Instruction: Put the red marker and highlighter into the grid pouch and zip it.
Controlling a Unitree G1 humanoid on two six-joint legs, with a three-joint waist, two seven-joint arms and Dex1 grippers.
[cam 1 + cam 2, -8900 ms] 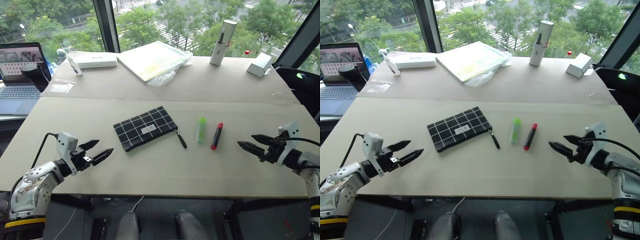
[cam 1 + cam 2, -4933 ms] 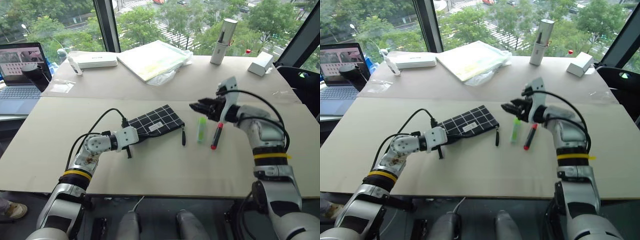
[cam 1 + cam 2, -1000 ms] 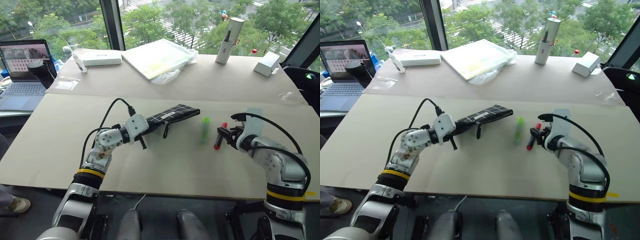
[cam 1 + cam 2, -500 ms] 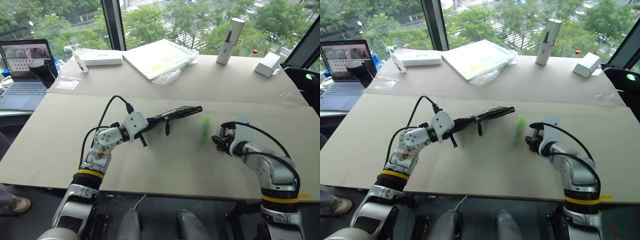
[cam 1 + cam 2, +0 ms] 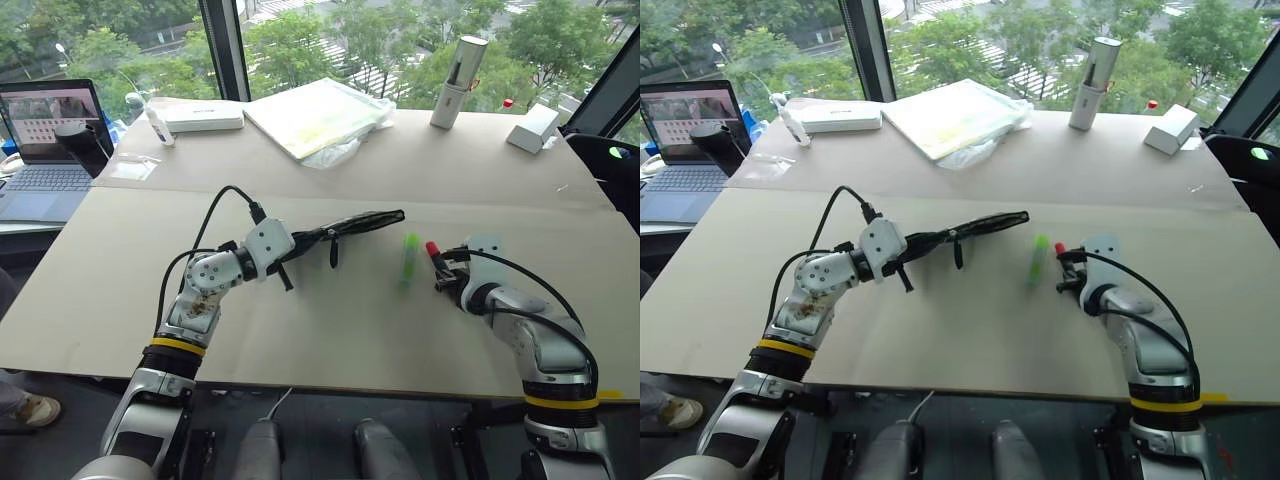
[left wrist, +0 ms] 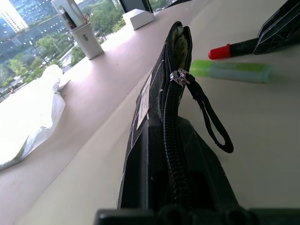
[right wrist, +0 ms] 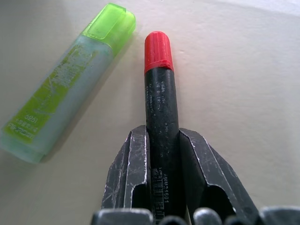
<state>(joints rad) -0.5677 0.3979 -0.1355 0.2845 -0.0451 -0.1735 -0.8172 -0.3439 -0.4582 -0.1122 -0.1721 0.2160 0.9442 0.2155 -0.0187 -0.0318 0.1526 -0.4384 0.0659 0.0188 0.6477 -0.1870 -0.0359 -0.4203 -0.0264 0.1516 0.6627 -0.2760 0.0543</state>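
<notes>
Two arms work over the table [image 5: 330, 330]. The left gripper [image 5: 285, 245] is clamped on the near-left end of the grid pouch [image 5: 350, 224], holding it off the surface on its edge with the partly unzipped mouth up and its strap dangling, probably so a pen can be slid in from the right. To its right, the right gripper [image 7: 163, 154] has its two fingers pressed against the black barrel of the red marker [image 7: 160, 93], red cap pointing away, a grasp for carrying it over. The highlighter [image 5: 410, 256] lies loose on the table between pouch and marker, just beside the marker. A second ago the right fingers stood spread around the marker; they have since closed on it, while the pouch has barely shifted.
</notes>
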